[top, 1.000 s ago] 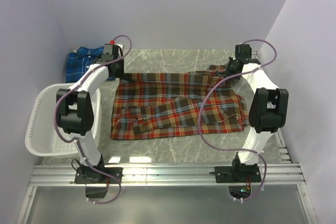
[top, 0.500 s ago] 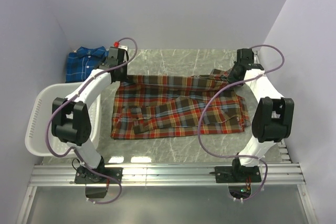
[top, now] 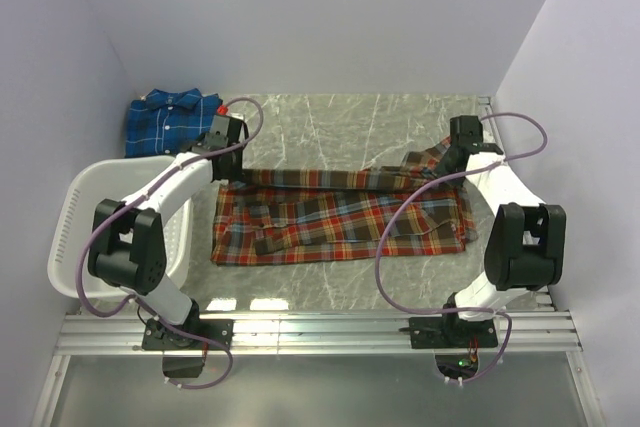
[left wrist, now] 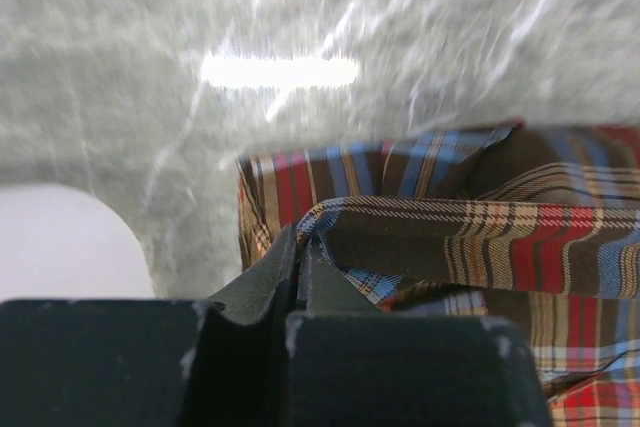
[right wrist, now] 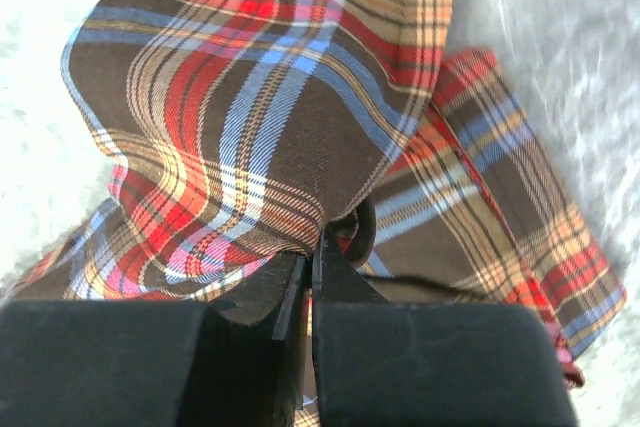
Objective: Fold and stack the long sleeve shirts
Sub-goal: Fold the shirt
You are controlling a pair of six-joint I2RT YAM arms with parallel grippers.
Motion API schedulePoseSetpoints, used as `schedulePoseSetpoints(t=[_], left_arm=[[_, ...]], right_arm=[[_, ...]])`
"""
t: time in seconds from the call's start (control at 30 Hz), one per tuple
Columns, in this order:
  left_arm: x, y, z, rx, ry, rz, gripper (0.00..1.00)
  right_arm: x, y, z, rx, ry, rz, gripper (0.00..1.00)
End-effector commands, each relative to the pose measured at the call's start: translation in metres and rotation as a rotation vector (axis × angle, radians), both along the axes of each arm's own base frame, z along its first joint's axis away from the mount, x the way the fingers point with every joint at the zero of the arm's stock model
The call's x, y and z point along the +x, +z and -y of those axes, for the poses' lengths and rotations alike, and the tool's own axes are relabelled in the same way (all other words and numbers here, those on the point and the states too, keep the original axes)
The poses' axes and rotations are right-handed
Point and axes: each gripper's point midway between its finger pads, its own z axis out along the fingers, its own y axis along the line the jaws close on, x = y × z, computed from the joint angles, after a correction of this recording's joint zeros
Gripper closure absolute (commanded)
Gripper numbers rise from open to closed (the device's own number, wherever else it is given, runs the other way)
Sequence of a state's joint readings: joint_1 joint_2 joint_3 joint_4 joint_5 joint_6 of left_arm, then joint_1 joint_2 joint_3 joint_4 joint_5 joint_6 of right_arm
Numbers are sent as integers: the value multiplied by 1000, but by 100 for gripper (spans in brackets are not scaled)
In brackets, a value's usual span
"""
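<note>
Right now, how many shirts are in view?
2. The red-orange plaid shirt lies spread across the middle of the table; the blue plaid shirt sits at the far left corner. The left arm hides part of the basket, so another could be inside.

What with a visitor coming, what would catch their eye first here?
The red-orange plaid cloth shirt spread across the middle of the grey marbled table dominates, with the left gripper and right gripper, jaws shut, pinching its far edge at either end. A blue plaid shirt lies in the far left corner, beyond a white slotted plastic basket at the left edge.
</note>
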State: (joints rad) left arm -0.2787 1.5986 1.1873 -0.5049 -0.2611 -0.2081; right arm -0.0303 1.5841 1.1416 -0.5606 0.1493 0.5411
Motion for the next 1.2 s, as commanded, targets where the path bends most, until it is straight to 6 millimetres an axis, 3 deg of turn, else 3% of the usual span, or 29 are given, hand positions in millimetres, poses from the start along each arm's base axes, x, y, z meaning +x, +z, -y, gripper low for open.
schedulePoseSetpoints(t=[0.0, 0.27, 0.33, 0.43, 0.47, 0.57, 0.7, 0.77, 0.87, 0.93, 1.0, 1.03, 1.1, 1.13, 1.17], left_arm=[[-8, 3, -31, 80, 121, 29, 100], [-34, -35, -20, 8, 129, -58, 100], [-42, -40, -18, -11, 127, -68, 98], [-48, -34, -9, -77, 125, -60, 87], [-48, -25, -5, -111, 127, -37, 73], [-51, -4, 8, -198, 113, -1, 55], [-51, 29, 20, -291, 89, 69, 44], [-47, 45, 28, -342, 67, 104, 43], [-35, 51, 39, -387, 53, 113, 43], [-26, 53, 44, -398, 49, 115, 44], [-18, 46, 48, -405, 49, 93, 46], [-13, 49, 51, -414, 44, 98, 46], [-6, 40, 54, -413, 49, 78, 47], [-3, 39, 55, -411, 50, 72, 47], [-2, 31, 55, -404, 55, 49, 47]], right_arm=[[-10, 2, 29, -91, -136, 21, 100], [-28, -31, 15, 1, -165, -40, 88], [-32, -30, 16, -5, -172, -46, 72], [-40, -21, 13, -5, -151, -33, 57], [-42, -17, 10, 2, -139, -25, 54], [-45, 4, 3, -32, -86, 13, 46], [-26, 52, -34, -67, 97, 148, 44], [-15, 66, -61, -50, 244, 202, 44], [2, 82, -105, 7, 420, 249, 44], [10, 73, -128, 51, 510, 231, 44], [17, 79, -157, 80, 596, 253, 45], [21, 68, -168, 86, 624, 226, 45], [25, 68, -195, 105, 694, 227, 45], [27, 52, -205, 113, 721, 186, 46], [33, 54, -214, 113, 741, 193, 46]])
